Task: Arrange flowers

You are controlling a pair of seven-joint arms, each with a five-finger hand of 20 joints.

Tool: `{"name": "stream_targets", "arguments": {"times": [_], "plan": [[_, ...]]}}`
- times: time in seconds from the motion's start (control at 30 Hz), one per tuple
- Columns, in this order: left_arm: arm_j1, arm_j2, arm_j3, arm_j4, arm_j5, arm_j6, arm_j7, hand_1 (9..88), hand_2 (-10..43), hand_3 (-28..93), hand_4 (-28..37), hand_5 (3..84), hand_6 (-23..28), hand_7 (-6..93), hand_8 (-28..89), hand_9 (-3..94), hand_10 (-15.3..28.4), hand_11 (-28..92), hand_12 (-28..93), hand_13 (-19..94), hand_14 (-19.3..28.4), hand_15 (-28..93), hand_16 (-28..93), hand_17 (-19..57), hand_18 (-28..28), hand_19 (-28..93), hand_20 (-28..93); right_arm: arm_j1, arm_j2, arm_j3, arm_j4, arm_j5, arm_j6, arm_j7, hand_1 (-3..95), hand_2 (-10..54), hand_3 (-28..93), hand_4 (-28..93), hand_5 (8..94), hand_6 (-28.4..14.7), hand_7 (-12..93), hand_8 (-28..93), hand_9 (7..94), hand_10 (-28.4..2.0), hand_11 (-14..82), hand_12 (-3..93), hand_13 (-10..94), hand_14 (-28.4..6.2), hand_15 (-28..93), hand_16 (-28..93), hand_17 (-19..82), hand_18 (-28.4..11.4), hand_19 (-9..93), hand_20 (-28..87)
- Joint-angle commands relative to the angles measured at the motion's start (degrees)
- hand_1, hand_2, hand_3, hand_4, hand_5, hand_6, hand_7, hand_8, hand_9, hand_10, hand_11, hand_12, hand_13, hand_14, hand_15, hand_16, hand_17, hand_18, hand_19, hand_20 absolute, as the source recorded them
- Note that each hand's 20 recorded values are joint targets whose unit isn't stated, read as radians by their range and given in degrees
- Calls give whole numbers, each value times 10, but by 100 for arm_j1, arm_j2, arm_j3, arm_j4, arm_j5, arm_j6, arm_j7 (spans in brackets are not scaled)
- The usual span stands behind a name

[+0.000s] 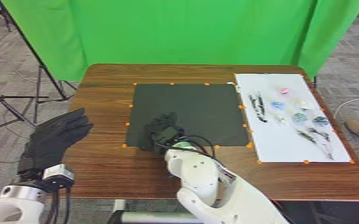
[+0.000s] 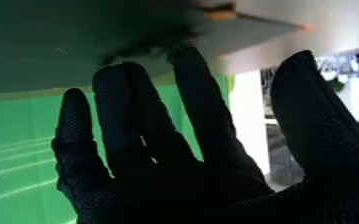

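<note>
Brown table (image 1: 104, 165) carries flowers (image 1: 285, 91) on white paper (image 1: 280, 145); the right hand (image 1: 167, 134) is over the black mat (image 1: 193, 100), fingers spread, and the left hand (image 1: 51, 142) has its fingers and thumb close together.

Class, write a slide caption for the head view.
Flowers lie on a white sheet, the right hand over the dark mat and the left hand off to the left.

In the head view, the left arm (image 1: 17, 202) comes in at the lower left, its hand (image 1: 44, 145) pointing forward, open and relaxed. The right arm (image 1: 206, 175) slants inward from the bottom edge, its hand (image 1: 167, 134) near the middle. In the right wrist view, the right hand (image 2: 184, 195) is open, fingers nearly straight, thumb held apart.
</note>
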Motion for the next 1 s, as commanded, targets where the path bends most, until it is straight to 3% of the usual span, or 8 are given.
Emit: {"name": "stream_targets", "arguments": {"times": [0.03,0.33,0.6,0.77,0.87,1.0], "plan": [[83,-14,-39,-6,-54,14,54,270,46,823,-135,453,134,123,-81,370,216,328,86,259,276,548,-113,-96,213,571,118,-18,125,-100,-13,131,-41,57,130,101,827,-195,576,-76,108,-108,366,-284,277,246,166,-284,739,150,-2,-284,595,482],[187,-15,-83,-44,-74,56,93,270,46,822,-137,452,134,122,-80,369,216,327,86,259,277,549,-113,-96,213,570,118,100,278,-192,-168,423,139,-23,126,106,826,-197,631,-86,117,-108,387,-284,281,244,182,-284,744,149,-3,-284,603,474],[285,-44,-104,-77,-93,91,84,269,47,822,-138,452,134,123,-80,370,217,326,85,260,277,548,-113,-96,214,570,118,-48,254,-155,-718,861,695,-448,122,97,808,-212,554,-49,137,-113,399,-284,292,243,201,-284,747,149,0,-284,604,476],[397,-57,-151,-124,-92,119,99,270,49,821,-138,453,134,122,-80,370,217,327,86,260,276,549,-113,-96,213,570,118,538,729,-513,-901,1119,1414,-157,124,92,807,-213,534,-41,140,-119,401,-284,294,238,206,-284,748,149,3,-284,599,482],[487,-21,-144,-150,-133,189,182,269,49,821,-136,453,133,122,-80,370,216,326,86,260,276,549,-113,-96,213,569,118,820,1157,-506,-1077,1372,1679,99,129,85,812,-212,531,-41,143,-119,402,-284,292,236,206,-284,747,150,4,-284,595,490],[759,8,-265,-223,-192,288,371,268,50,820,-137,452,133,123,-81,370,217,327,87,259,277,549,-113,-96,213,570,119,788,1798,6,-1287,1580,2157,402,140,77,817,-211,534,-44,147,-119,416,-284,289,233,224,-284,747,149,16,-284,591,501]]}}
